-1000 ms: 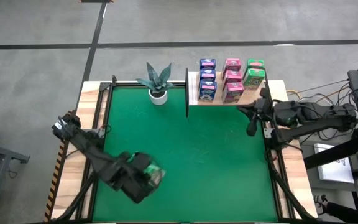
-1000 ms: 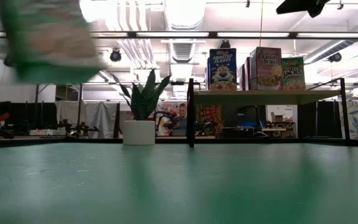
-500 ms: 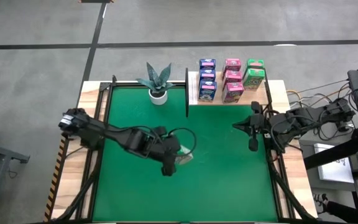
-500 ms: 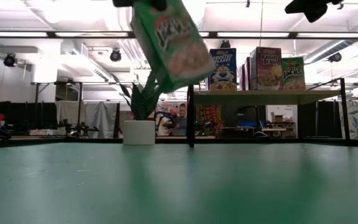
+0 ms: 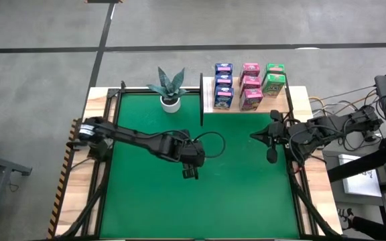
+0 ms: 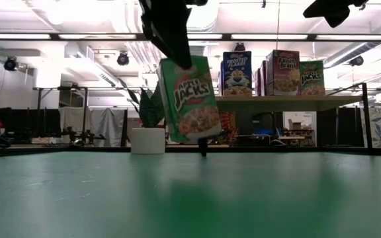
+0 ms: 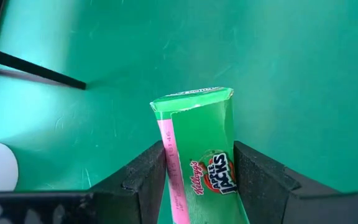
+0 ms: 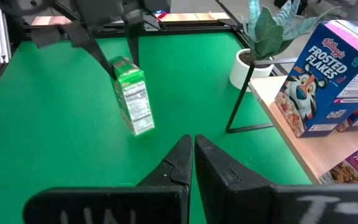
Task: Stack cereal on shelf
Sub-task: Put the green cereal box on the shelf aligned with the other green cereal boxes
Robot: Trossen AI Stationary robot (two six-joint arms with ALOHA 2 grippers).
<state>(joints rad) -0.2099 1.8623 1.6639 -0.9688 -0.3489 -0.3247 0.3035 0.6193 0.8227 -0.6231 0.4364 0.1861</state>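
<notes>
The left claw [image 5: 190, 167] grips a green cereal box [image 6: 189, 99], suspended above the green surface [image 5: 246, 194] near centre. The shelf [image 5: 273, 107] at 1 o'clock carries blue, pink and green boxes [image 5: 249, 87], apparently eight. The right claw [image 5: 271, 137] hovers closed at 3 o'clock, empty.

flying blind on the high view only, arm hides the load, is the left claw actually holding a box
Observer: Yes, the left claw is clamped on a small green cardboard cereal box.
Operator: is it off the mat
Observer: Yes, in the low view the box hangs tilted, clear of the green mat.
Operator: right claw busy
Observer: No, the right claw is shut and empty, beside the light-wood shelf board.
</notes>
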